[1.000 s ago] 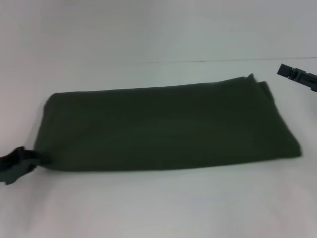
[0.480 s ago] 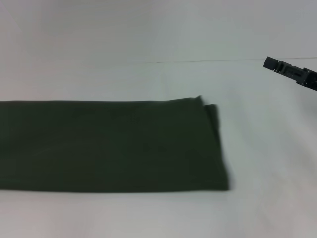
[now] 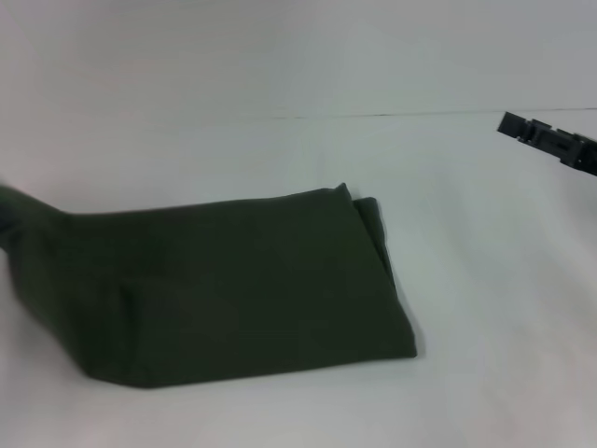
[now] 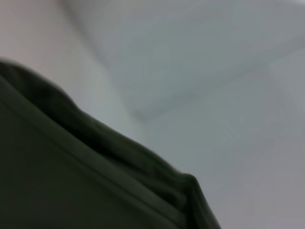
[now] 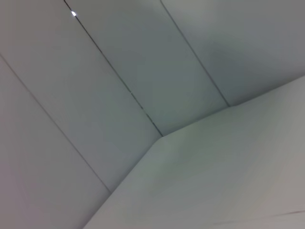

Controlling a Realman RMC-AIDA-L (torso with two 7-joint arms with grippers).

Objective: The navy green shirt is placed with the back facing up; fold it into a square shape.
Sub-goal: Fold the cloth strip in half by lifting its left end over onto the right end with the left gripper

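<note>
The navy green shirt (image 3: 242, 289) lies plain side up as a long folded band on the white table. Its right end is flat, with layered edges showing (image 3: 373, 224). Its left end rises off the table and runs out past the left edge of the head view (image 3: 23, 219). My left gripper is at that edge and barely shows. The lower left of the left wrist view is filled with the shirt's folds and a hem (image 4: 95, 167), very close. My right gripper (image 3: 546, 140) hangs above the table at the far right, well away from the shirt.
The white table (image 3: 485, 373) runs out to the front and right. A thin seam (image 3: 373, 116) crosses it behind the shirt. The right wrist view shows only white panels and a seam (image 5: 119, 81).
The shirt has slid left across the table. Its left end, flat half a second ago, is now lifted and the band has bunched shorter. The right gripper has hardly moved.
</note>
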